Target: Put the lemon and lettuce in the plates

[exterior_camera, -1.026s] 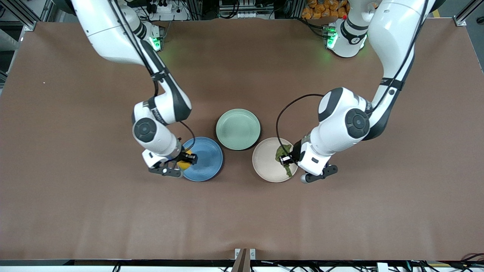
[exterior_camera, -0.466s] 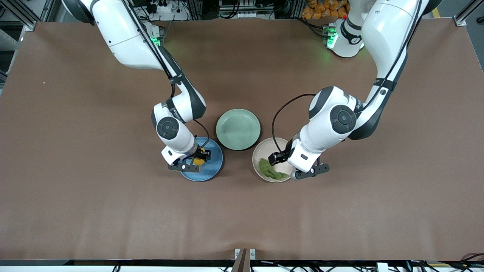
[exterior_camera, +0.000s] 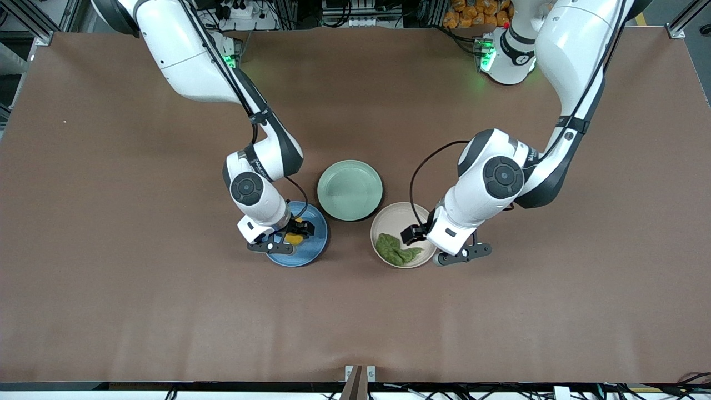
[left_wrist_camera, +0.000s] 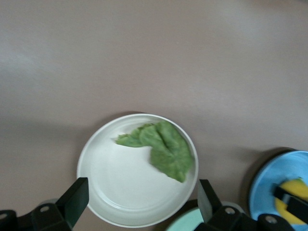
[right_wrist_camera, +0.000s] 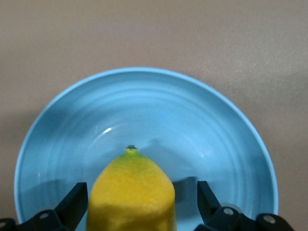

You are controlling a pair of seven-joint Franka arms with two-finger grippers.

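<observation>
1. Lettuce [left_wrist_camera: 161,149] is lying in the beige plate [left_wrist_camera: 103,202], on the side nearer the front camera, touching no fingers.
2. Left hand [left_wrist_camera: 139,204] is hovering over that plate, fingers [left_wrist_camera: 77,197] spread wide, gripping nothing.
3. Lemon [right_wrist_camera: 131,195] is sitting in the blue plate [right_wrist_camera: 192,110].
4. Right hand [right_wrist_camera: 137,204] is sitting low over the blue plate, fingers [right_wrist_camera: 204,197] standing wide, one either side of the lemon (gap visible each side).
5. Green plate [exterior_camera: 350,190] is sitting between the two, farther from the camera, on the brown bench [exterior_camera: 111,305].
</observation>
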